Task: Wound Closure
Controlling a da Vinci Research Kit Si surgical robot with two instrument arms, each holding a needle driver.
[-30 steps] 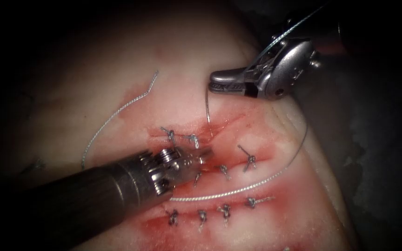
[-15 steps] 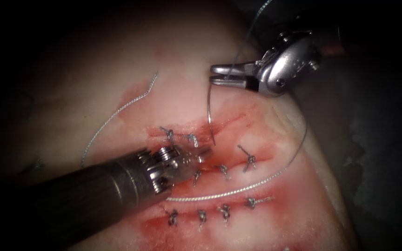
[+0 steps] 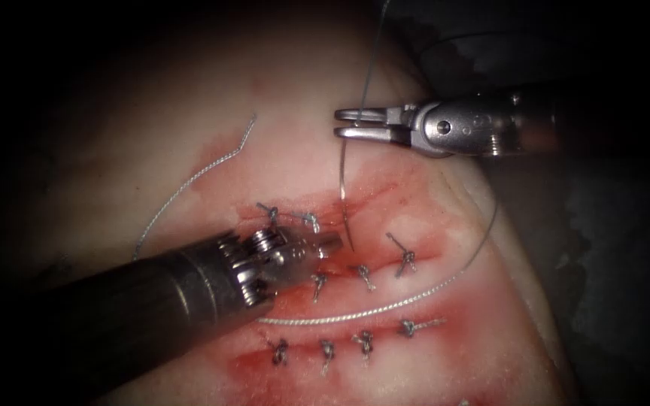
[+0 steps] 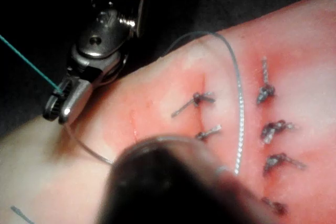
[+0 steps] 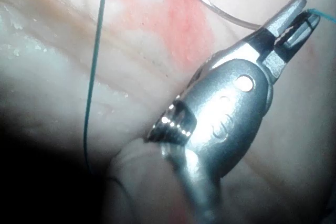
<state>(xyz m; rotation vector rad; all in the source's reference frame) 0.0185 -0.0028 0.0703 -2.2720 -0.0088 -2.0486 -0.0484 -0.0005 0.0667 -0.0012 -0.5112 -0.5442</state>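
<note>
Needle [image 3: 344,188] now hangs lower from your right tool [image 3: 347,123], jaws clamped on its tail end after the wrist rolled level, tip free just above the cut [image 3: 370,197] beside the left tool [image 3: 323,246], whose jaws look closed on nothing.

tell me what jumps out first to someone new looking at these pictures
The silver right tool stands out first, its jaws shut on the tail end of the thin curved steel needle, which hangs down over the red-stained pork tissue with its point by the cut, not visibly in the tissue. Next come the dark left tool low at the wound's left and the rows of dark knotted stitches, with a pale twisted thread lying between them.
</note>
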